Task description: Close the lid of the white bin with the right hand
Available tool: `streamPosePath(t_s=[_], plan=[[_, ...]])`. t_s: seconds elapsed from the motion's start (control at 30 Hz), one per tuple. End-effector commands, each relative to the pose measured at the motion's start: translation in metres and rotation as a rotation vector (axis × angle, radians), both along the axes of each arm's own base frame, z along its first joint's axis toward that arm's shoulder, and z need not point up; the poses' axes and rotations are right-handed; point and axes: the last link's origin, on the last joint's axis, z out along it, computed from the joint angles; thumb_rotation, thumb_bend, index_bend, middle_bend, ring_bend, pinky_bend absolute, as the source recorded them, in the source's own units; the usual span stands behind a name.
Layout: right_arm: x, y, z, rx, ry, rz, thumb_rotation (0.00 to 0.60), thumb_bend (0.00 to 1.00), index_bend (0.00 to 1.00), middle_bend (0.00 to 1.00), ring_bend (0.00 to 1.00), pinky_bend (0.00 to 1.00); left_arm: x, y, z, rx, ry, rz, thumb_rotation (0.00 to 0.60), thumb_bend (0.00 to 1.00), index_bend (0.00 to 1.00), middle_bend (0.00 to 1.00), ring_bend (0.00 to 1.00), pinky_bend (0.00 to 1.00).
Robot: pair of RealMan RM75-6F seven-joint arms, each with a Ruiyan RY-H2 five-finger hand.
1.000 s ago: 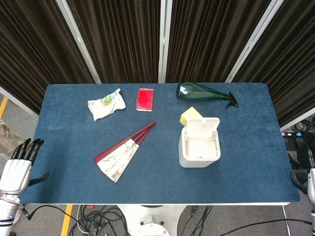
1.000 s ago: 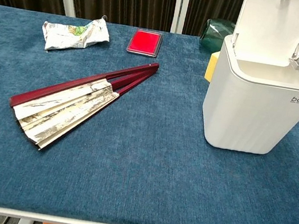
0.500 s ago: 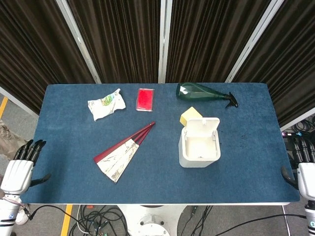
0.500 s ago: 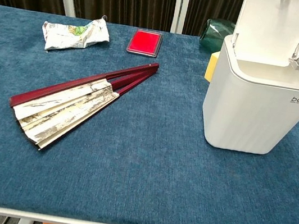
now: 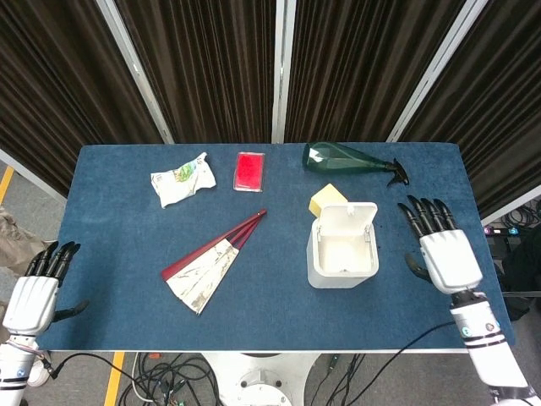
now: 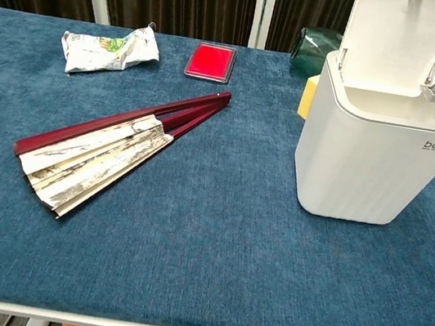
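The white bin (image 5: 342, 258) (image 6: 381, 152) stands right of the table's middle, and its lid (image 5: 348, 220) (image 6: 401, 35) is raised upright at the far side. My right hand (image 5: 444, 250) hovers over the table to the right of the bin, fingers spread and pointing away, holding nothing and apart from the bin. My left hand (image 5: 32, 294) hangs off the table's front left corner with its fingers extended and nothing in it. Neither hand shows in the chest view.
A half-folded red fan (image 5: 209, 264) (image 6: 104, 149) lies left of the bin. Behind the bin are a yellow block (image 5: 327, 200) and a green spray bottle (image 5: 351, 159). A red case (image 5: 248, 171) and a crumpled packet (image 5: 182, 179) lie at the back left.
My right hand has risen from beyond the table's right front corner and moved left over the table, beside the bin. My left hand has barely shifted. The lid has not moved.
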Motion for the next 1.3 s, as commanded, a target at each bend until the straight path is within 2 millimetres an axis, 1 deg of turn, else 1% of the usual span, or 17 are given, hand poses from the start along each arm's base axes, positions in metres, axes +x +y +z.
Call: streamPosePath(t_s=[0.03,0.13,0.2,0.3,0.37,0.47,0.67,0.83,1.07,1.3], plan=[[0.032,-0.019,-0.014,0.065,-0.015,0.028,0.600,0.21,0.00,0.00,0.00,0.00,-0.001,0.000,0.000,-0.003,-0.001,0.002,0.600,0.00,0.09,0.09,0.00,0.13],[0.048,-0.027,-0.024,0.108,-0.028,0.041,0.600,0.21,0.00,0.00,0.00,0.00,-0.002,-0.001,0.000,0.000,0.002,0.003,0.600,0.00,0.10,0.09,0.00,0.13],[0.056,-0.029,-0.029,0.139,-0.045,0.046,0.600,0.23,0.00,0.00,0.00,0.00,-0.003,-0.001,0.001,0.004,-0.002,0.005,0.600,0.00,0.10,0.09,0.00,0.13],[0.062,-0.031,-0.035,0.177,-0.057,0.049,0.600,0.34,0.00,0.00,0.00,0.00,-0.004,-0.001,0.001,0.004,-0.002,0.005,0.600,0.00,0.10,0.09,0.00,0.13],[0.064,-0.031,-0.037,0.188,-0.063,0.049,0.600,0.43,0.00,0.00,0.00,0.00,-0.004,-0.001,0.001,0.004,0.001,0.006,0.600,0.00,0.10,0.09,0.00,0.13],[0.065,-0.031,-0.038,0.193,-0.077,0.053,0.600,0.50,0.00,0.00,0.00,0.00,-0.005,-0.001,0.002,0.005,-0.003,0.009,0.600,0.00,0.10,0.09,0.00,0.13],[0.064,-0.028,-0.040,0.265,-0.162,0.021,0.600,0.53,0.00,0.00,0.00,0.00,-0.005,-0.001,0.001,0.002,-0.004,0.009,0.600,0.00,0.10,0.09,0.00,0.13],[0.059,-0.020,-0.038,0.306,-0.204,0.023,0.600,0.55,0.00,0.02,0.00,0.00,-0.004,0.000,0.001,0.002,-0.002,0.007,0.600,0.00,0.10,0.09,0.00,0.13],[0.051,0.004,-0.035,0.342,-0.232,0.043,0.600,0.56,0.00,0.03,0.00,0.00,-0.002,0.000,0.002,0.002,0.000,0.003,0.600,0.00,0.10,0.09,0.00,0.13],[0.036,0.025,-0.037,0.382,-0.248,0.040,0.600,0.56,0.00,0.04,0.00,0.00,0.001,-0.001,0.002,-0.003,0.001,-0.003,0.600,0.00,0.10,0.09,0.00,0.13]])
